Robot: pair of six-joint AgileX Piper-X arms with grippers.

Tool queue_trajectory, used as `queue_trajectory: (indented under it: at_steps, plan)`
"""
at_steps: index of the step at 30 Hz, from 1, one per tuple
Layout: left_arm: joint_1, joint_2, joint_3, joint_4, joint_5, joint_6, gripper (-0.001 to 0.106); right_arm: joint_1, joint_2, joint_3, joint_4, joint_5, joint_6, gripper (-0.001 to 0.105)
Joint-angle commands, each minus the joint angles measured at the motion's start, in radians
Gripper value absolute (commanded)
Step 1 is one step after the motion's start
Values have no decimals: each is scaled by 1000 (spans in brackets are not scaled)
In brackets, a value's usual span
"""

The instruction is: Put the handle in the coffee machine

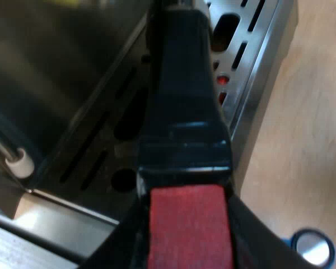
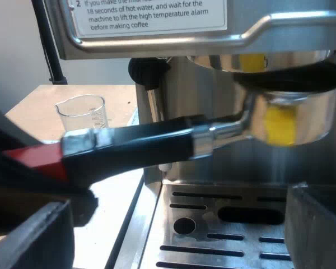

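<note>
Up under the brew head of the espresso machine (image 2: 157, 33), right over the slotted drip tray (image 2: 252, 204), the holder (image 2: 285, 120) is sitting with its metal cup just below the ring. Its handle (image 2: 134, 147) is sticking out sideways, past the tray's side edge and toward the table (image 2: 33, 106).

The left gripper (image 1: 185, 202) is pinching the red end (image 1: 187, 230), one black finger on each side. The right gripper (image 2: 173, 230) is hanging low in front of the tray, spread wide and holding nothing.

Looks like lining up for the twist-to-lock part is what's going on here. To get it right, the left arm is probably going to want to:
- push the cup up flat into the ring while it's swinging the handle round
- keep the handle level, since a tilted cup is likely to bind or drop out
- keep the grip firm, because it's holding right at the far tip and there's a lot of leverage working against it

Looks-wise, the holder is showing a shiny steel cup with a yellow sticker and a short chrome neck. The long glossy black grip is flaring toward a matte, slightly fuzzy-looking red tip.

A measuring glass (image 2: 81, 112) is standing on the table beyond the handle. A blue-rimmed round thing, maybe the tamper (image 1: 312, 246), is standing on the table near the tray's edge.
</note>
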Motion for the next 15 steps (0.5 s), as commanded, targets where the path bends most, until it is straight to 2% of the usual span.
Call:
queue_trajectory:
  at_steps: [1, 2, 4, 10, 15]
  plan:
    - [-23, -2, -9, -69, 49, -88, 0, -4, -2, -6, -7, 6, -16, 77]
    - [-23, 7, -9, -71, 37, -110, 0, -4, -2, -6, -7, 6, -16, 77]
    - [-23, 18, -9, -53, 7, -110, 0, -4, -2, -6, -7, 6, -16, 77]
    - [-23, 28, -9, 6, -66, -85, 0, -4, -2, -6, -7, 6, -16, 77]
    - [-23, 28, -10, 2, -65, -77, 0, -4, -2, -6, -7, 6, -16, 77]
